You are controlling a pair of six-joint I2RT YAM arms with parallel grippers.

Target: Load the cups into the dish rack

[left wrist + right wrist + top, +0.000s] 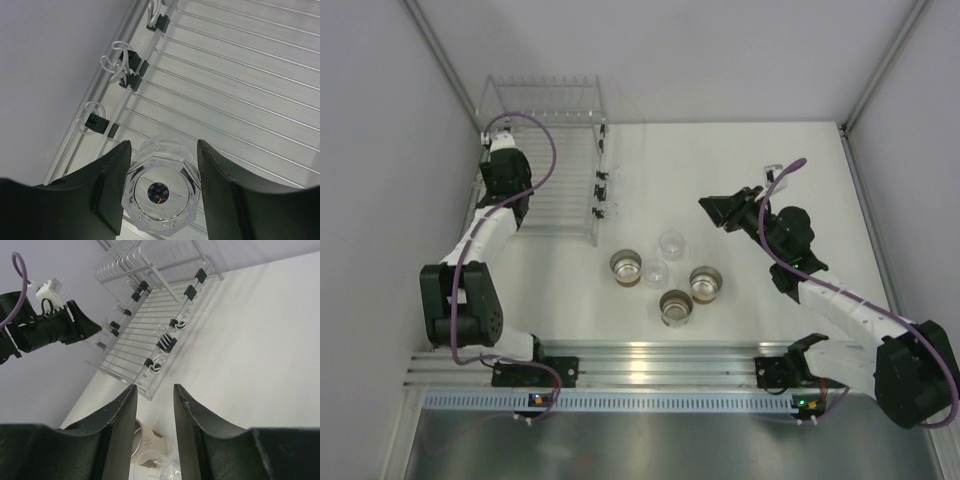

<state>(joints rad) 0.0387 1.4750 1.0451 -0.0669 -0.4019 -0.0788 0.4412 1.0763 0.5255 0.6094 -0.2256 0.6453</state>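
The clear dish rack [565, 160] stands at the far left. My left gripper [510, 200] hangs over its left side, shut on a clear cup [160, 192] whose base faces the wrist camera, just above the tines [240, 75]. On the table lie three cream cups [626, 267] [706, 283] [675, 307] and two clear cups [671, 243] [655, 272]. My right gripper [720, 208] is open and empty, raised to the right of the cups. In the right wrist view its fingers [131, 405] frame a cream cup [150, 440] and a clear cup [165, 472] below.
Black binder clips [600, 190] line the rack's right edge, and more on its left edge show in the left wrist view [131, 65]. Grey walls close in at left, right and back. An aluminium rail [650, 360] carrying the arm bases runs along the near edge.
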